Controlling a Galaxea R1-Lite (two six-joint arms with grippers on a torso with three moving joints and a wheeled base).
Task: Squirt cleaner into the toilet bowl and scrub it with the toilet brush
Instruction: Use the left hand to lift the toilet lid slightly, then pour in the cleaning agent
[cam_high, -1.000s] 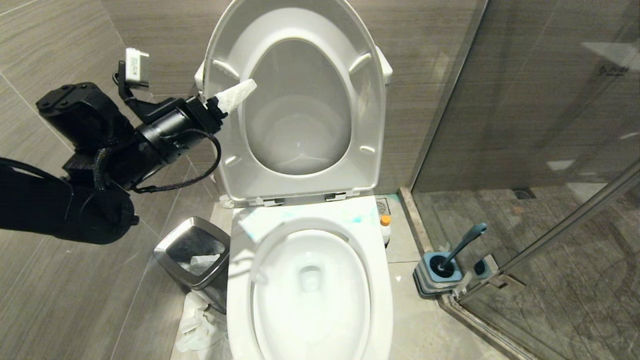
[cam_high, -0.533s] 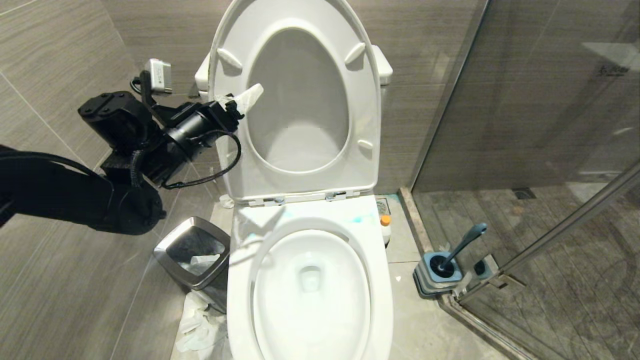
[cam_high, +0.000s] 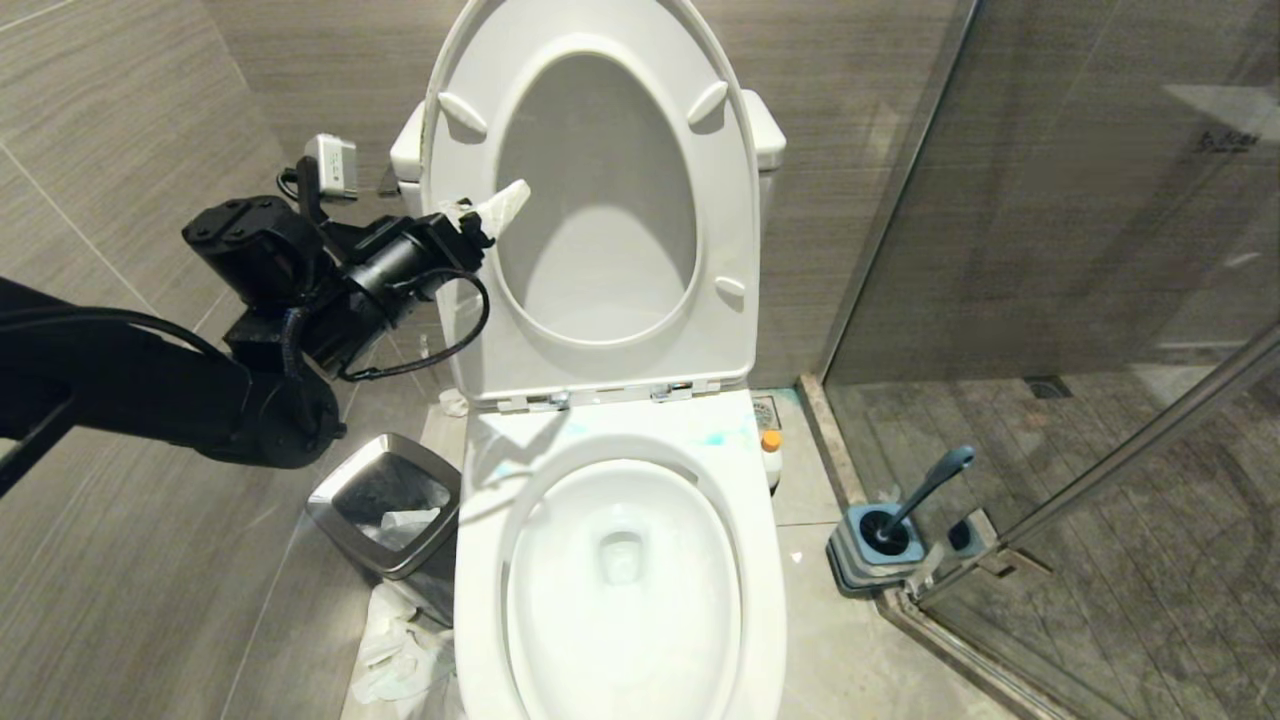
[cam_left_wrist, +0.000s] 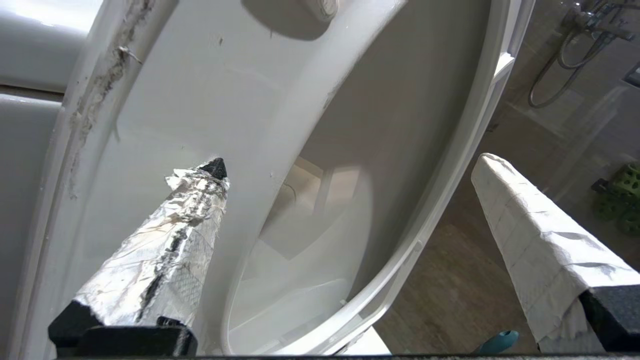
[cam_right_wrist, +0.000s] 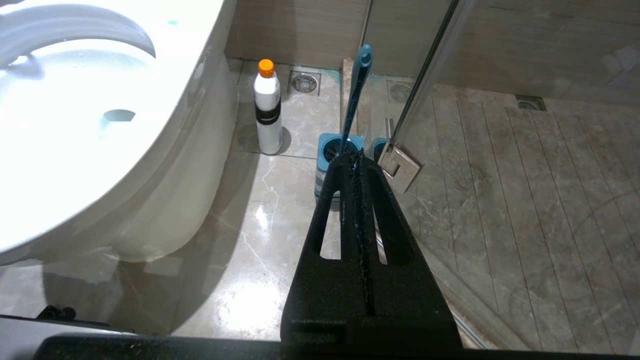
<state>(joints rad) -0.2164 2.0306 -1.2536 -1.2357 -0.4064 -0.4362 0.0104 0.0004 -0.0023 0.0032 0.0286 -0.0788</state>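
Observation:
The white toilet bowl stands open, with its seat and lid raised against the tank. Pale blue cleaner is smeared on the back of the rim. My left gripper is open beside the raised seat's left edge, its fingers wrapped in paper and foil. In the left wrist view one wrapped fingertip lies close against the seat's underside, and nothing is between the fingers. The toilet brush stands in its holder on the floor to the right. My right gripper is shut and empty, pointing toward the holder.
A white bottle with an orange cap stands on the floor between toilet and brush. A steel-rimmed bin sits left of the bowl, with crumpled paper in front of it. A glass shower partition closes the right side.
The seat and lid have swung further back, upright toward the tank. My left arm has moved down a little, its gripper staying at the seat's left edge.

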